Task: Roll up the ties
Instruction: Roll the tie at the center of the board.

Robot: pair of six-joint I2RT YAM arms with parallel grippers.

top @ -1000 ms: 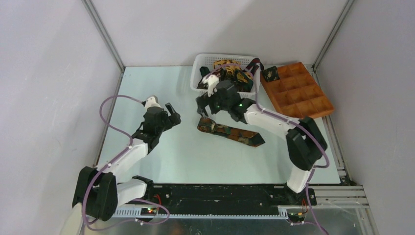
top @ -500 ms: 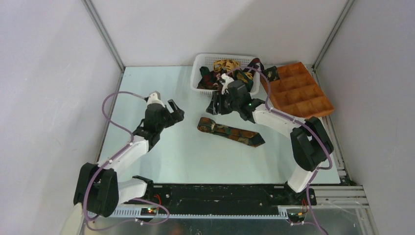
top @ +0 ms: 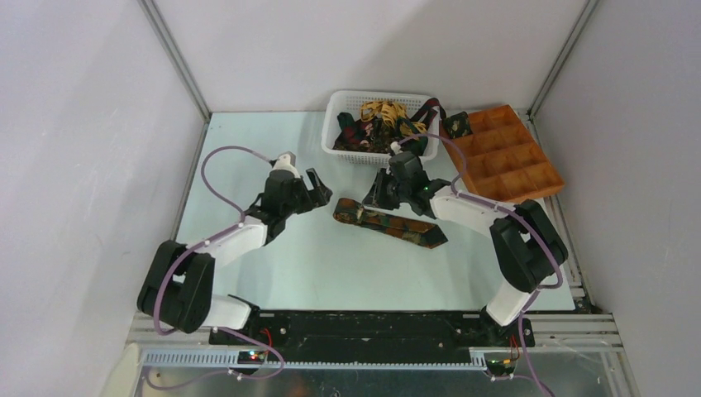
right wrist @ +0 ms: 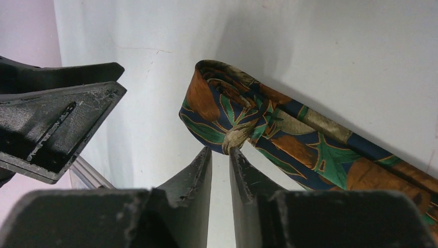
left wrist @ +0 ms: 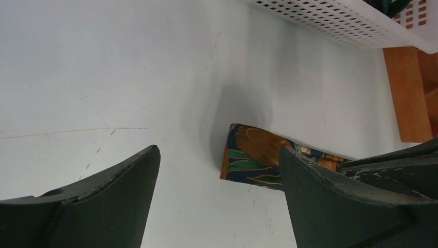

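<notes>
A patterned tie (top: 388,223) lies flat near the middle of the bench (top: 273,265), somewhat toward the far edge. Its doubled-over end points left and the rest runs slantwise toward the near right. The right hand (right wrist: 221,151) is above that doubled end. Its fingers stand almost together with only a thin slit between them, and no fabric is caught at their tips. The left hand (top: 321,190) hangs just left of the same end, apart from the cloth, with its two fingers spread wide and nothing between them.

At the middle of the far edge stands a white basket (top: 334,124) holding a loose heap of ties (top: 380,124) in dark, yellow-gold and maroon, with one maroon strip trailing over its right rim. Just beside it, in the far right corner, sits an orange-brown compartment tray (top: 512,165). One small dark rolled tie (top: 457,126) rests in the tray's corner cell nearest the basket.
</notes>
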